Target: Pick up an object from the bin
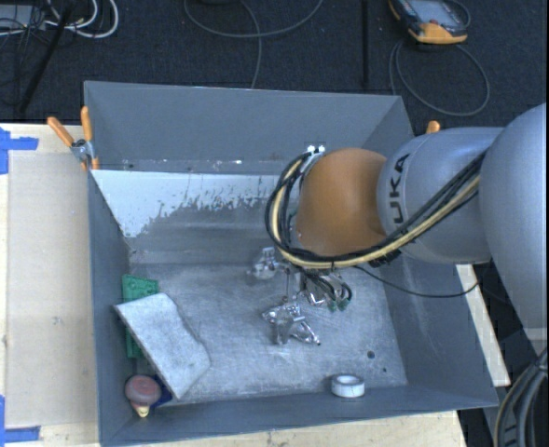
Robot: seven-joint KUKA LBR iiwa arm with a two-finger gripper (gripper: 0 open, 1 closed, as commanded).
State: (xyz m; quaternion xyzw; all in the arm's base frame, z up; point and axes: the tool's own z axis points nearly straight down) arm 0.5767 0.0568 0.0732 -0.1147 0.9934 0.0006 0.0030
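Note:
My gripper hangs low over the bare bin floor near the middle, under the orange wrist cover. No loose thing lies right beneath it. The nearest one is a small white tape roll, lying flat by the front wall, down and to the right of the gripper. A grey rectangular pad lies tilted at the left side, well apart from the gripper.
A green flat piece sticks out behind the grey pad at the left wall. A reddish-brown round knob sits in the front left corner beside a blue bit. The arm comes in from the right over the bin's right wall.

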